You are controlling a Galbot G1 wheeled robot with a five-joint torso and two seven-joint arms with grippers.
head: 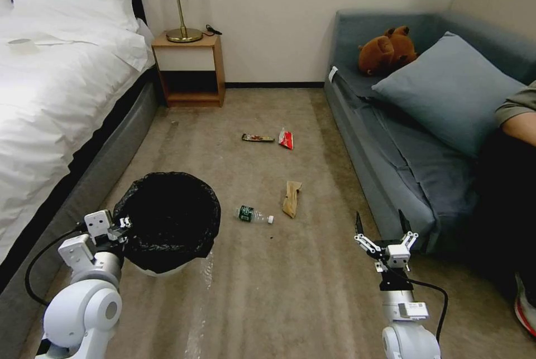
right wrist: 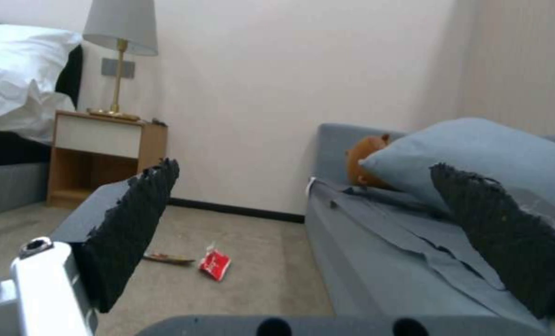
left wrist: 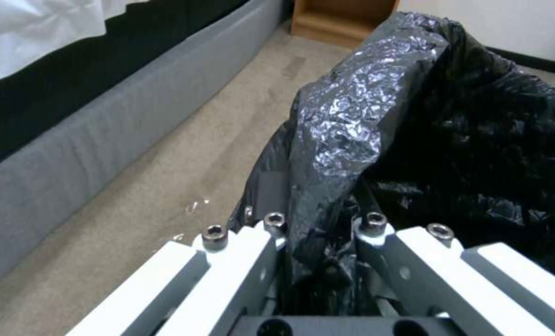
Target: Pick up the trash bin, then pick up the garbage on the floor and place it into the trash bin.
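The left gripper (head: 124,229) is clenched on the bag-covered rim of the small round white plastic bin lined with black plastic (head: 170,219), beside the bed (head: 56,96). The right gripper (head: 384,225) hangs spread and empty near the grey sofa (head: 391,141). On the carpet (head: 268,292) ahead lie the clear green-labelled bottle (head: 252,215), tan paper wrapper (head: 291,198), dark flat wrapper (head: 257,137) and red-and-white packet (head: 286,138).

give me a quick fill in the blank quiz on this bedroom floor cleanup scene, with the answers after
1. The left gripper is shut on the bag-covered rim of the ____.
2. The right gripper hangs over the carpet with its fingers ____.
3. The clear bottle has a ____ label.
4. The dark snack-bar wrapper lies beside the red-and-white ____.

Missing words: trash bin; open; green; packet
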